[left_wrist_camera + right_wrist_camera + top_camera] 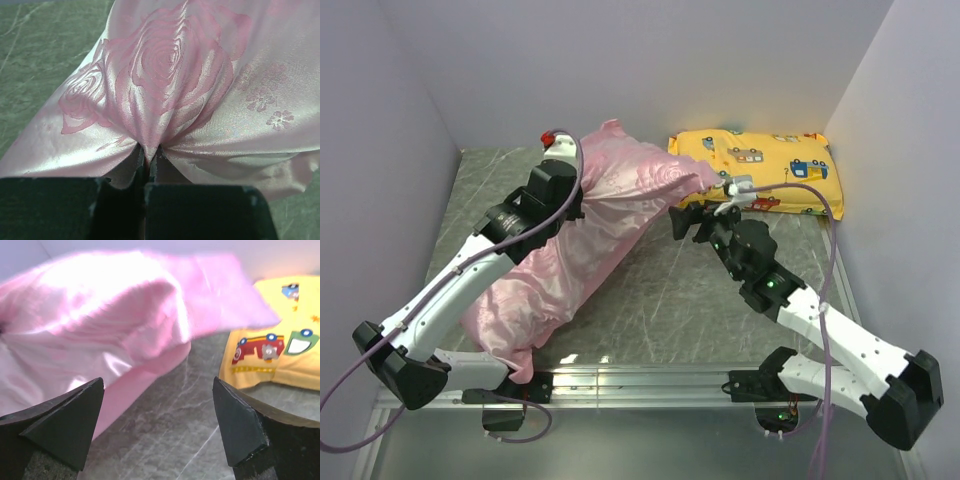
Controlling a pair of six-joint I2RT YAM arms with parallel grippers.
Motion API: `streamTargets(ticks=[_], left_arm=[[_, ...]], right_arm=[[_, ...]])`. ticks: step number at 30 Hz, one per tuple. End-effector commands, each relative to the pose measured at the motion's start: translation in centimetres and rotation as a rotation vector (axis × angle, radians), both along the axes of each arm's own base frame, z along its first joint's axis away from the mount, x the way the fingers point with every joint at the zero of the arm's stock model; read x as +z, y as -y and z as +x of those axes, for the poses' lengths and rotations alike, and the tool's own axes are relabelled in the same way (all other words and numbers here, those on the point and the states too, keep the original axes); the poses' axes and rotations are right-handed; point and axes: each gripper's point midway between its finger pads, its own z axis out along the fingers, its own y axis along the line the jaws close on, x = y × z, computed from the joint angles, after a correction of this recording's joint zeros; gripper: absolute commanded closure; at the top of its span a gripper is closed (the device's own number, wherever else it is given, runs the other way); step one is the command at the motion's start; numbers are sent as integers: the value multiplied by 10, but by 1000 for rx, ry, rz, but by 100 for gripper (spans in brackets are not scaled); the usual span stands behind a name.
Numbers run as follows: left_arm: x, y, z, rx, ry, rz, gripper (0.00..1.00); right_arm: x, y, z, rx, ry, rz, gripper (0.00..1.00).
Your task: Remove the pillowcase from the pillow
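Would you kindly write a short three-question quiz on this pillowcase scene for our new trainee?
1. Fill in: the yellow pillow lies at the far ____ corner of the table (left or right).
2. True or false: the right gripper is clamped on the pillowcase.
3. What does the left gripper pinch? A the pillowcase; B the yellow pillow; C nothing.
Key: 1 right; 2 false, its jaws stand open and empty; 3 A.

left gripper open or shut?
Shut on the pillowcase: the left gripper pinches a gathered fold of fabric, jaws nearly touching.
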Motion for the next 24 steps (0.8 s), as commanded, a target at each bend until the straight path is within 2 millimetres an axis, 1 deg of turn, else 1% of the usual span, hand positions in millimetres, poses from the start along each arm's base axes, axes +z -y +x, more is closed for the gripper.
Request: streamTargets(ticks=[1,3,4,6,9,10,11,12,13,15,16,17,18,19,20,21,22,23,24], left_arm=[[62,1,-8,-35,169,-129,99],[65,7,-14,-73,166,-141,100],[66,8,-16,-82,165,-143,100],[62,10,-22,-104,148,-138,100],[56,13,-28,-130,127,-134,99],[53,14,-30,-136,119,-130,99],[52,14,-33,-138,115,-128,99],[47,14,-35,-141,102,-120,99],[46,14,-37,-140,98,-118,99],[45,15,-42,-153,96,-122,99],[46,16,-44,-163,97,-126,99],[48,17,-46,-168,101,-131,100],[53,19,-49,-178,111,-136,99],[57,19,-49,-178,119,-135,100],[60,19,-49,-179,128,-133,99],[69,18,-49,-182,146,-135,99],[74,17,-49,-177,156,-136,99],[78,17,-47,-170,165,-133,100],[88,15,-46,-166,188,-134,100]], right_arm=[[14,6,-5,-7,111,19,4],[11,10,-2,-41,114,-11,4],[13,11,1,-56,128,-9,4],[13,18,5,-97,151,-19,4],[25,16,12,-110,202,-33,2],[28,13,15,-106,211,-39,2],[35,12,17,-107,229,-36,2],[39,11,17,-105,236,-30,2],[47,8,14,-85,259,-10,2],[52,4,14,-65,276,1,2],[52,-2,13,-36,278,-2,5],[53,-5,12,-18,281,-6,10],[59,-9,11,3,287,-1,15],[58,-12,9,22,282,-5,40],[64,-16,4,49,291,1,58],[67,-23,-3,72,292,2,73],[68,-23,-10,79,282,-13,96],[76,-18,-12,40,287,-24,100],[78,-20,-18,41,290,-48,100]])
